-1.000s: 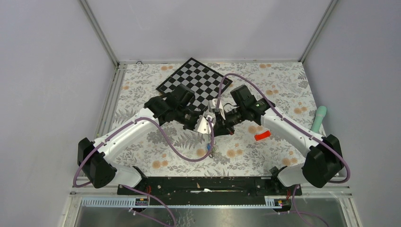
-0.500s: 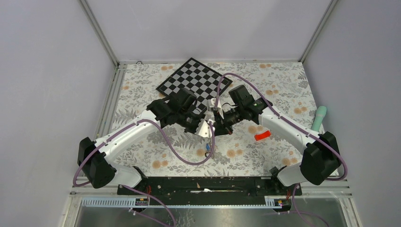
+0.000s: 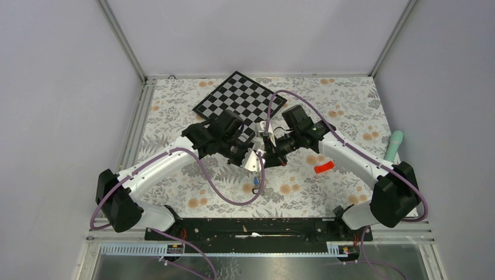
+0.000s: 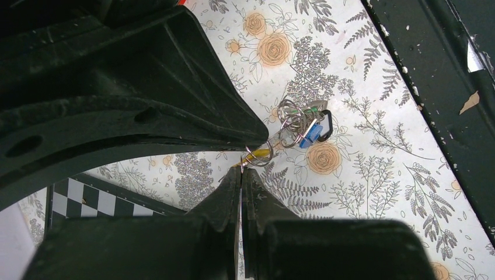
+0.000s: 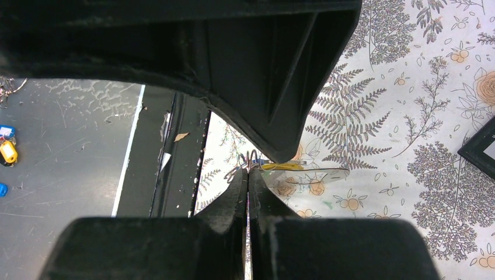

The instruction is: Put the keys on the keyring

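My two grippers meet tip to tip above the middle of the floral table. The left gripper [image 4: 241, 169] is shut, and the flat grey keyring [image 3: 252, 158] [image 5: 320, 175] sticks out from its tips, seen edge-on in the right wrist view. The right gripper [image 5: 247, 170] is shut on the thin wire ring of a yellow-tagged key [image 5: 281, 167] [image 4: 260, 154], pressed against the left tips. A bundle of other keys [image 4: 300, 123] [image 3: 257, 184] with blue and green tags hangs in the air from the gripper tips.
A black-and-white checkerboard [image 3: 240, 100] lies behind the grippers. A red object [image 3: 324, 168] sits right of centre and a teal cylinder [image 3: 394, 146] at the right edge. A black rail [image 4: 443, 87] runs along the near table edge.
Both arms have edged slightly, bringing the gripper tips a little closer together. Both stay shut and the key bundle still hangs from them.
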`<state>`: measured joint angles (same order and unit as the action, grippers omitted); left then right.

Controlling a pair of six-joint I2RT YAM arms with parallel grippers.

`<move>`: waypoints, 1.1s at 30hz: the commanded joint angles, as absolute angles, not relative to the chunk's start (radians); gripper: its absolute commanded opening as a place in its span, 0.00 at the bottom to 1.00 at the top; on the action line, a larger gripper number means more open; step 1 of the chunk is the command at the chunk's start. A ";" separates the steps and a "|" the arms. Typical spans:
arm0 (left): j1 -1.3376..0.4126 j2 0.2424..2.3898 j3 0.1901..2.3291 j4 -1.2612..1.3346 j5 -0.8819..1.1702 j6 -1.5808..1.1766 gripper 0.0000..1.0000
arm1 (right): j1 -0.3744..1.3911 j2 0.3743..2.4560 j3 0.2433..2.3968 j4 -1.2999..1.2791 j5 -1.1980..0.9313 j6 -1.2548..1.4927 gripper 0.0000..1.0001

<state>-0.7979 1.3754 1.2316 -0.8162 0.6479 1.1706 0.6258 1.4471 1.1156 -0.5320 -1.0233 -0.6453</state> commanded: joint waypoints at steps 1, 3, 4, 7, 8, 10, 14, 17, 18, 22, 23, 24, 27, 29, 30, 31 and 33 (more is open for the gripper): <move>-0.802 1.336 1.221 -0.815 0.685 1.211 0.00 | 0.634 1.448 1.167 -0.510 -1.054 -0.635 0.00; -0.802 1.335 1.221 -0.818 0.688 1.215 0.00 | 0.634 1.448 1.167 -0.509 -1.051 -0.634 0.00; -0.802 1.334 1.221 -0.819 0.688 1.217 0.00 | 0.635 1.450 1.169 -0.509 -1.052 -0.633 0.00; -0.802 1.333 1.221 -0.829 0.697 1.229 0.00 | 0.635 1.450 1.172 -0.510 -1.050 -0.630 0.00; -0.801 1.334 1.223 -0.827 0.697 1.228 0.00 | 0.634 1.451 1.172 -0.509 -1.049 -0.628 0.00; -0.802 1.334 1.226 -0.828 0.698 1.225 0.00 | 0.634 1.452 1.170 -0.510 -1.051 -0.628 0.00; -0.802 1.341 1.237 -0.818 0.694 1.204 0.00 | 0.634 1.455 1.168 -0.512 -1.052 -0.629 0.00; -0.802 1.343 1.244 -0.818 0.699 1.199 0.00 | 0.635 1.458 1.167 -0.518 -1.052 -0.635 0.00; -0.802 1.343 1.247 -0.818 0.699 1.197 0.00 | 0.635 1.459 1.166 -0.519 -1.052 -0.636 0.00; -0.802 1.341 1.244 -0.806 0.693 1.184 0.00 | 0.636 1.460 1.161 -0.522 -1.049 -0.638 0.00; -0.802 1.341 1.243 -0.805 0.695 1.184 0.00 | 0.637 1.460 1.161 -0.521 -1.047 -0.638 0.00; -0.802 1.340 1.243 -0.805 0.697 1.184 0.00 | 0.636 1.461 1.161 -0.521 -1.045 -0.637 0.00; -0.802 1.337 1.241 -0.806 0.699 1.184 0.00 | 0.637 1.466 1.164 -0.522 -1.040 -0.637 0.00; -0.802 1.335 1.242 -0.805 0.703 1.183 0.00 | 0.638 1.469 1.164 -0.522 -1.037 -0.635 0.00; -0.802 1.335 1.243 -0.805 0.704 1.182 0.00 | 0.637 1.473 1.163 -0.522 -1.035 -0.636 0.00; -0.802 1.333 1.243 -0.806 0.705 1.181 0.00 | 0.637 1.476 1.163 -0.523 -1.032 -0.635 0.00; -0.802 1.332 1.243 -0.805 0.706 1.181 0.00 | 0.637 1.479 1.164 -0.525 -1.028 -0.634 0.00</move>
<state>-0.7975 1.3727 1.2221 -0.8200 0.6540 1.1786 0.6285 1.4670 1.1248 -0.5331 -1.0203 -0.6331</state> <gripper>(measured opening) 0.013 0.017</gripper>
